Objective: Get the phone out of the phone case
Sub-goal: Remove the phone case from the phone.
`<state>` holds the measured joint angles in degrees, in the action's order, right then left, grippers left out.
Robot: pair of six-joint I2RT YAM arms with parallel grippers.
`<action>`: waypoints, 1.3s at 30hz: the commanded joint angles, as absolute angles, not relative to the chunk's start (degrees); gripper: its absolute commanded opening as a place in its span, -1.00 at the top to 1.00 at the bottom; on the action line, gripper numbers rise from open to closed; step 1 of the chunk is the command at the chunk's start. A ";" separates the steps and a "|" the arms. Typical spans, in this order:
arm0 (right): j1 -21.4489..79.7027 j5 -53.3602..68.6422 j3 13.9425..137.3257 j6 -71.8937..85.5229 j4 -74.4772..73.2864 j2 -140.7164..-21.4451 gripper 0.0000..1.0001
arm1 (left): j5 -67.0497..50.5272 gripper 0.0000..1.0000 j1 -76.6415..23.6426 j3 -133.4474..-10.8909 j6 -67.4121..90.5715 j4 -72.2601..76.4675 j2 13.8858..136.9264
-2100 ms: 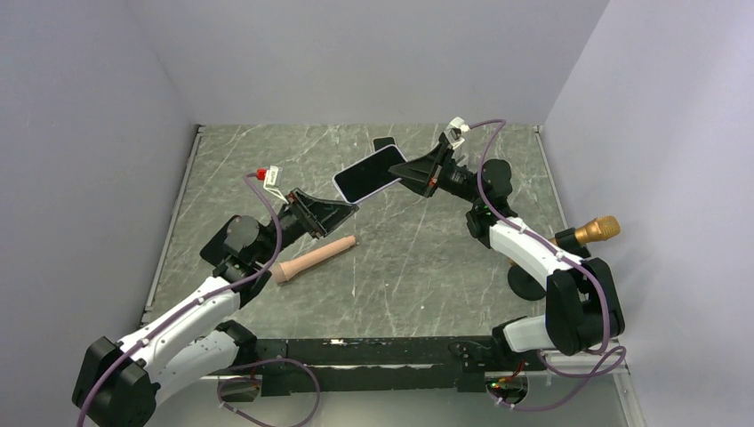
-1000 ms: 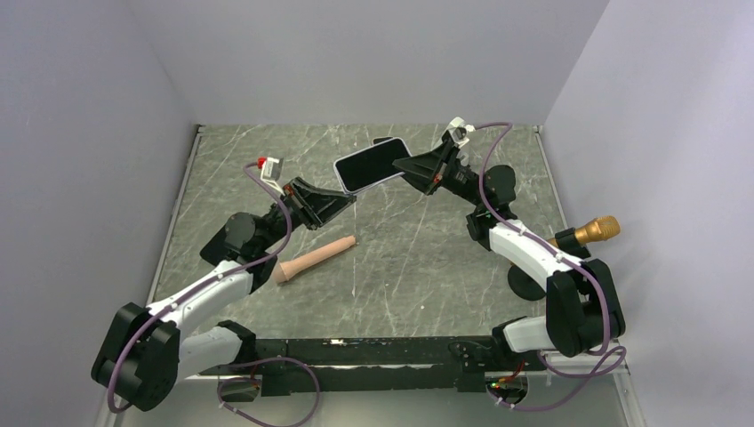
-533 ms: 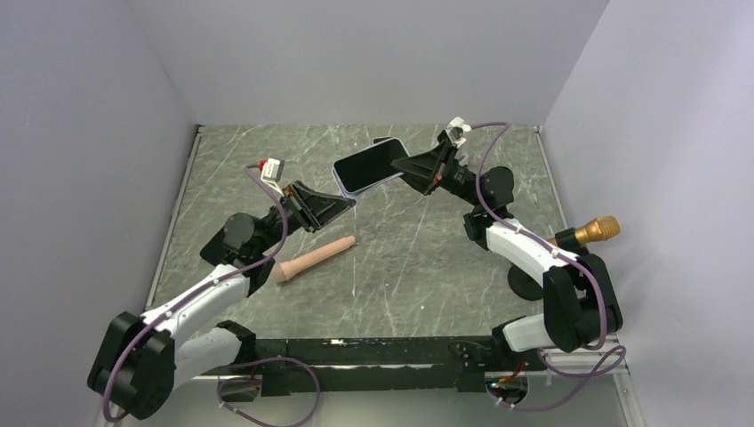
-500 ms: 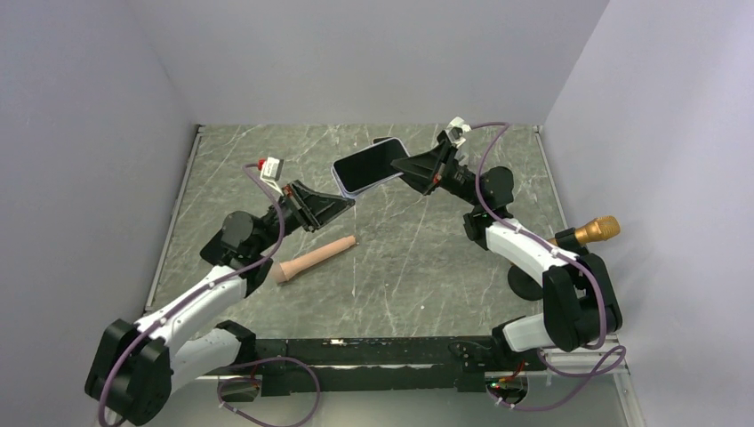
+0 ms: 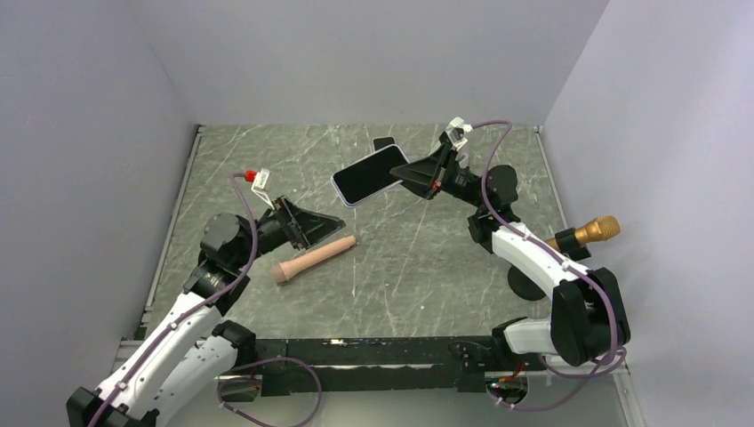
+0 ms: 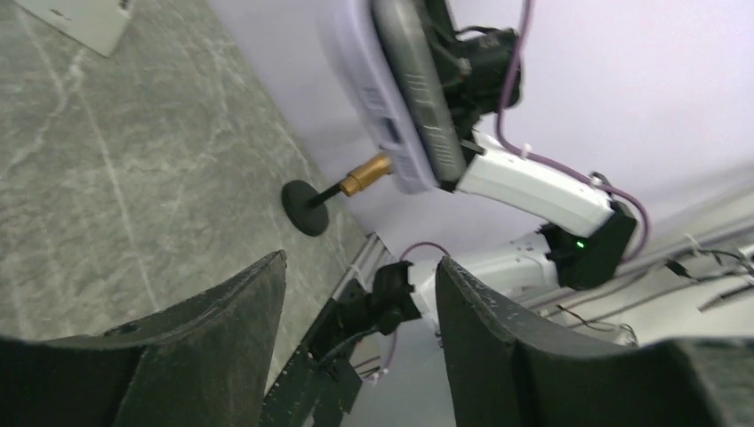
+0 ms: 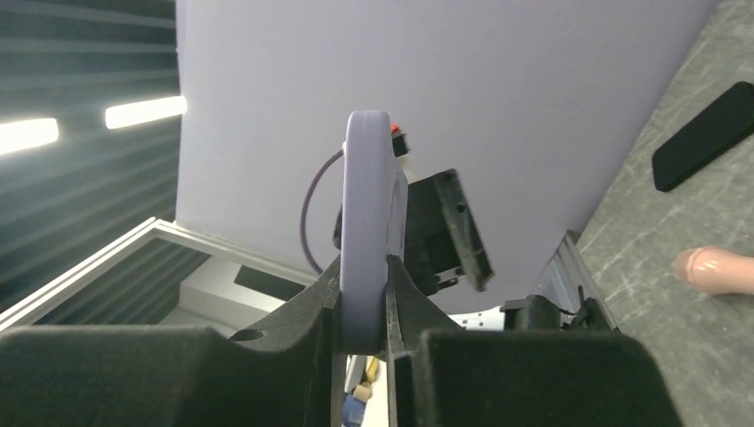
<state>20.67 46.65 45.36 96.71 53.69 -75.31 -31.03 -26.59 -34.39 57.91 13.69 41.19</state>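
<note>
Right gripper [image 5: 407,173] clamps the phone [image 5: 369,173] aloft; our left gripper [image 5: 334,221], released nearby, should next grip its case [image 7: 364,222].

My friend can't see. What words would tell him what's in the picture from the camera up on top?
The right pincer holds a lilac-cased phone tilted in the air over the back of a grey marbled table. The left pincer is open and apart from the phone, near a pink stick lying on the table.
</note>
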 commanded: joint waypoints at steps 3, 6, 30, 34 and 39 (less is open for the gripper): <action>20.53 45.75 47.64 91.25 50.65 -72.65 1.00 | -37.24 -0.52 -26.45 -40.08 62.93 16.49 38.90; 20.58 45.75 47.64 90.94 50.14 -72.72 1.00 | -36.29 -0.51 -26.41 -42.23 64.89 18.43 40.34; 20.62 48.68 48.01 91.66 52.44 -72.26 1.00 | -28.33 -0.55 -25.77 -49.04 58.02 5.97 44.32; 20.64 48.69 47.73 92.34 53.38 -72.30 1.00 | -28.34 -0.55 -25.82 -49.16 57.78 5.92 45.45; 20.79 49.15 48.05 92.25 53.45 -72.51 1.00 | -28.40 -0.55 -25.83 -48.44 58.91 7.45 46.44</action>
<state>20.64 48.60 45.36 90.41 47.11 -73.38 -28.67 -26.04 -48.69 58.78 5.30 45.87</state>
